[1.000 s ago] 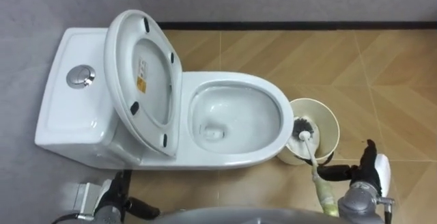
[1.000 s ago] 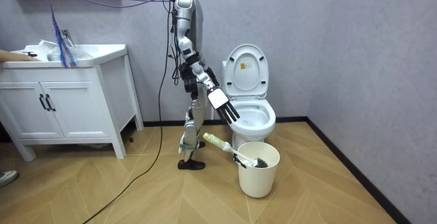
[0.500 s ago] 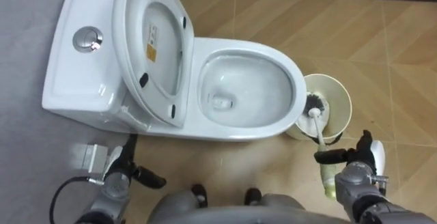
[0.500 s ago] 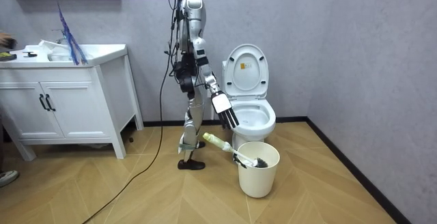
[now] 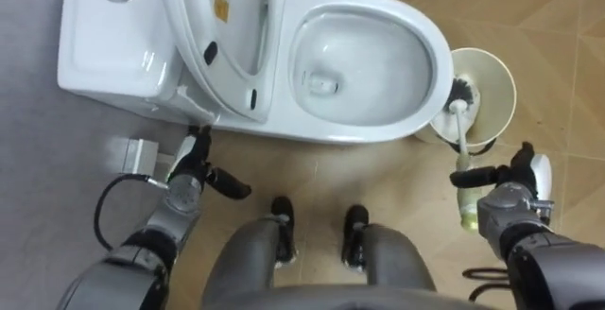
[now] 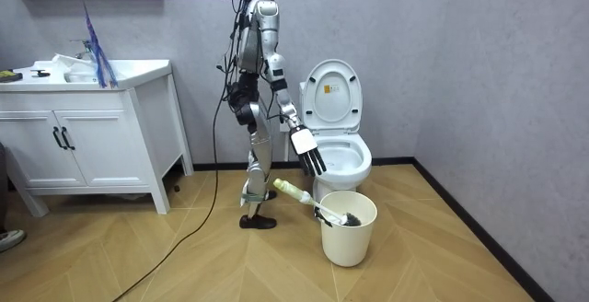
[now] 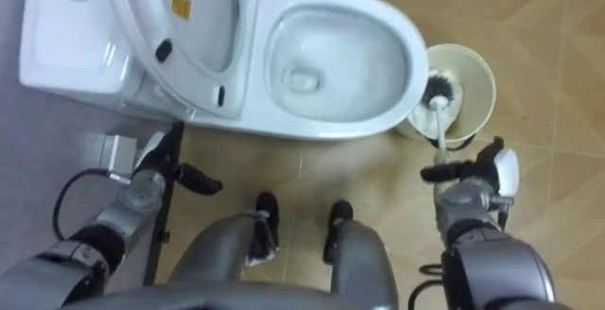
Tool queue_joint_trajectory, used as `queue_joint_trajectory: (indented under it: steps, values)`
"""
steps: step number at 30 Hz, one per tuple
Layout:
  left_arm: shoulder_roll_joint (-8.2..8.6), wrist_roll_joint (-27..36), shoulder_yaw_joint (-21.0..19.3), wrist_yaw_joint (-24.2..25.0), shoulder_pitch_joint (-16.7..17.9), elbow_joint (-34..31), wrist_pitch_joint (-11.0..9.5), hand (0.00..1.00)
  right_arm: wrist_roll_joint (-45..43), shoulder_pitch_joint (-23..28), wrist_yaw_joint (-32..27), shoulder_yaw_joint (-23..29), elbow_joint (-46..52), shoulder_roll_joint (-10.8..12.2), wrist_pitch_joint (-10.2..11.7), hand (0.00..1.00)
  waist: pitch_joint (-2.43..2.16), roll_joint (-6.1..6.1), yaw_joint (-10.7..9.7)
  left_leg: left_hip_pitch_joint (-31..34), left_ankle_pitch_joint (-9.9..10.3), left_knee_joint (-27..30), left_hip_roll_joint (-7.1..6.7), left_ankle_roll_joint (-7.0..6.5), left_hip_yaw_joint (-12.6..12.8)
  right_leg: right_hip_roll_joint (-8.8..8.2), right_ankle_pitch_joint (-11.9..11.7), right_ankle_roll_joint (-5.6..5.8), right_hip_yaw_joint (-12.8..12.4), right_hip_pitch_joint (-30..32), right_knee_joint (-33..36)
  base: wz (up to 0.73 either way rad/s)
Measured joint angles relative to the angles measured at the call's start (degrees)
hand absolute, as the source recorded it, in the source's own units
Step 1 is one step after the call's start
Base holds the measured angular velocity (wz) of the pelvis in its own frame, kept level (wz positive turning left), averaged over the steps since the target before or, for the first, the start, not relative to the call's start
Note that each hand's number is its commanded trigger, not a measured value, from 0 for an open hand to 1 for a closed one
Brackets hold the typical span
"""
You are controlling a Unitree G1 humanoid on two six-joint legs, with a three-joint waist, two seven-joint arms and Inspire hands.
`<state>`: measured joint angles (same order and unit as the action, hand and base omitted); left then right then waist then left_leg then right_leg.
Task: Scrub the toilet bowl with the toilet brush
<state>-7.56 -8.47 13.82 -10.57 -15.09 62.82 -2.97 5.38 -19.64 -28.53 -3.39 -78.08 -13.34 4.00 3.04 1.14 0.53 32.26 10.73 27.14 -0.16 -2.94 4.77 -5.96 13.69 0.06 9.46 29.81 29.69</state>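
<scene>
Wooden floor (image 5: 397,173) lies before the toilet (image 5: 369,55), whose lid is up. In the left eye view the brush (image 5: 460,145) has its bristles in the bucket (image 5: 506,93) at the bowl's right. Its long handle runs from there back toward the robot. The right hand (image 5: 510,195) is at the near end of that handle, fingers straight and pointing across it, holding nothing. The left hand (image 5: 194,170) hangs relaxed and empty below the tank, well apart from the brush.

In the room view the right hand hovers above the raised handle end, not touching. The handle slopes up toward the room view's left, bristles down.

The right eye view agrees. The right hand is the nearer one, and I judge it must lower and close round the grip.
</scene>
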Motion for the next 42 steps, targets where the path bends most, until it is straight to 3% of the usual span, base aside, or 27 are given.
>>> queue_joint_trajectory:
  steps: [3,9,14,18,23,28,33,36,38,42]
  values:
    - [0.21,0.10,0.05,-0.01,-0.03,-2.10,0.14,0.00,1.68,-0.53,-0.04,0.11,0.10,-0.78,-0.34,0.00,0.02,0.01,0.07,4.07,0.37,3.17,-0.65,-0.52,-0.18,-0.93,1.23,0.11,-0.27,4.54,4.64,0.11]
    - [0.01,4.12,0.12,-0.58,-0.84,-7.85,0.14,0.00,5.82,-2.23,-0.08,0.00,0.25,-2.66,-0.39,0.00,0.09,-0.06,0.22,13.16,2.62,13.32,-0.67,-0.94,0.03,-1.97,4.43,0.03,-1.65,13.87,15.30,0.02]
    - [-0.06,4.49,0.87,-0.59,-1.17,-11.89,0.44,0.00,6.11,-2.36,0.09,-0.82,0.60,-3.26,-1.15,0.00,0.23,-0.38,-0.32,19.04,3.13,18.38,-0.65,-0.72,-0.10,-3.09,5.79,-0.82,-1.53,19.87,21.22,0.07]
    - [-0.11,5.36,2.18,-0.52,-2.56,-13.50,0.40,0.00,7.17,-2.35,2.17,-2.21,0.65,-3.79,-1.68,0.00,0.61,-0.96,-0.33,24.04,4.59,24.07,-0.56,-0.41,-0.10,-3.99,7.77,-1.73,-1.97,24.99,27.55,0.04]
    - [-0.23,5.76,3.47,-0.51,-2.56,-13.83,0.05,0.00,9.87,-2.70,2.73,-3.40,0.61,-4.28,-1.59,0.00,0.66,-1.05,-0.41,29.01,7.90,32.23,0.60,0.39,-0.78,-3.62,10.68,-2.66,-1.75,29.13,34.43,-0.01]
    - [-0.56,6.69,5.62,-0.67,-2.73,-16.41,0.04,0.00,11.03,-3.62,3.72,-5.16,0.47,-5.07,-1.53,0.00,0.62,-0.91,-0.44,33.03,9.57,37.59,0.70,0.22,-0.87,-3.72,12.70,-2.93,-1.89,32.80,39.66,0.03]
    - [-0.85,6.83,6.03,-1.64,-2.68,-18.25,0.03,0.00,13.03,-4.18,3.76,-6.72,1.48,-5.55,-1.38,0.00,0.57,-0.77,-0.23,36.24,10.78,41.03,0.59,0.28,-0.83,-3.86,14.09,-3.09,-2.27,36.02,43.25,0.02]
    - [-1.16,7.99,7.63,-1.73,-2.71,-18.94,0.03,0.00,15.35,-4.14,3.76,-7.87,2.15,-5.68,-0.84,0.00,0.55,-0.33,-0.19,37.39,11.29,42.49,0.58,0.19,-0.85,-4.16,14.70,-3.17,-2.30,37.07,44.77,0.05]
    - [-1.00,8.00,8.42,-1.72,-2.80,-19.02,-0.05,0.00,15.59,-4.31,3.72,-9.15,2.69,-6.25,-0.42,0.00,0.53,0.62,-0.07,38.23,11.52,43.02,0.44,0.15,-0.89,-4.25,14.97,-3.05,-2.48,37.92,45.31,0.00]
    - [-0.98,7.87,9.02,-1.72,-2.79,-19.01,-0.09,0.00,15.53,-4.58,3.48,-10.15,2.75,-6.73,0.34,0.00,0.54,1.04,0.07,38.90,11.83,43.58,0.36,-0.04,-0.33,-4.62,15.19,-3.01,-3.24,39.15,46.40,0.00]
